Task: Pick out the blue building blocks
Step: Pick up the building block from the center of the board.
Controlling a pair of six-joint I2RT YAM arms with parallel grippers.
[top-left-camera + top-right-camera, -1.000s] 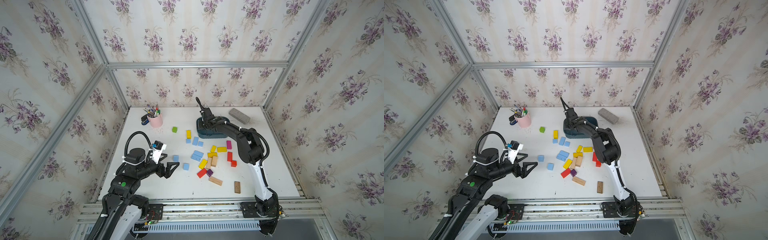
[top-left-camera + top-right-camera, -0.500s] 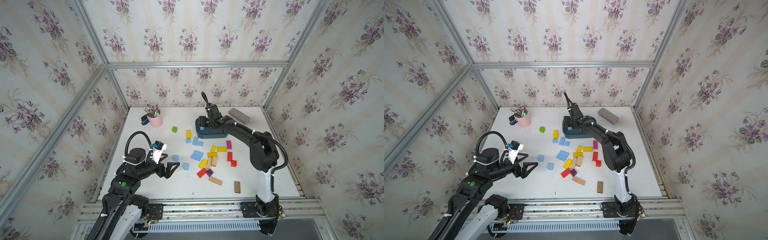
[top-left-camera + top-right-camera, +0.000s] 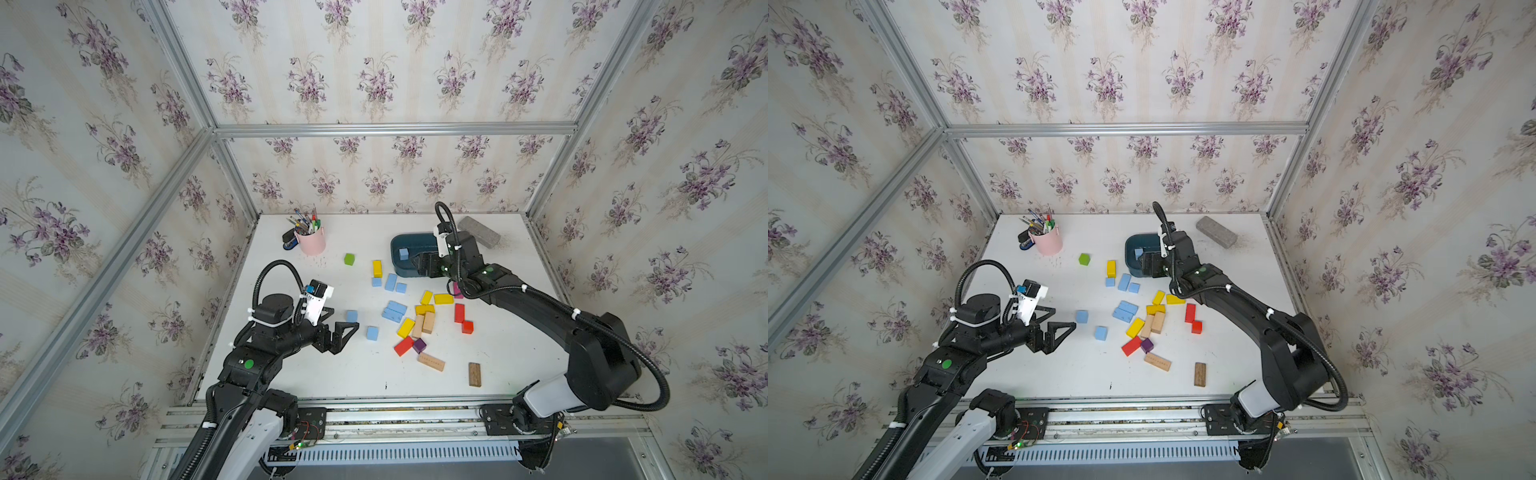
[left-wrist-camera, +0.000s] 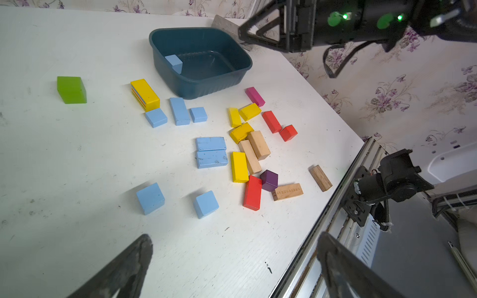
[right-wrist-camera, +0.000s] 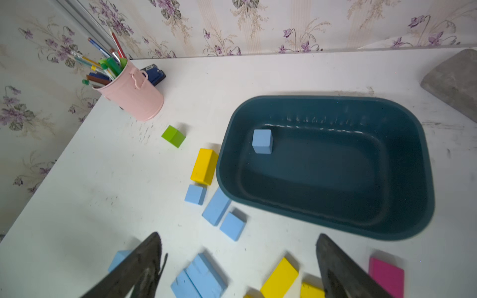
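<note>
One sky-blue cube [image 5: 262, 141] lay inside the teal tub [image 5: 402, 180], tucked into a corner of its floor, while I had the right gripper [image 3: 420, 264] hanging above the tub's rim, its jaws spread wide with nothing between them. Just outside the tub's wall sat three more blue pieces: a small blue cube [image 5: 195, 194], an oblong blue brick [image 5: 216, 206] and a second small cube [image 5: 232, 226]. The brick's long axis slanted toward the rim. These lay far nearer the right gripper than the left, and I judged them its next pick. Farther from the tub, a pair of flat blue bricks [image 4: 211, 152] lay side by side, touching. Farthest from the tub, a loose blue cube [image 3: 1082, 316] and its loose neighbour [image 3: 1101, 333] stood just ahead of the left gripper [image 3: 1064, 318], fully open and empty. That arm was plainly the closer one for those two.
</note>
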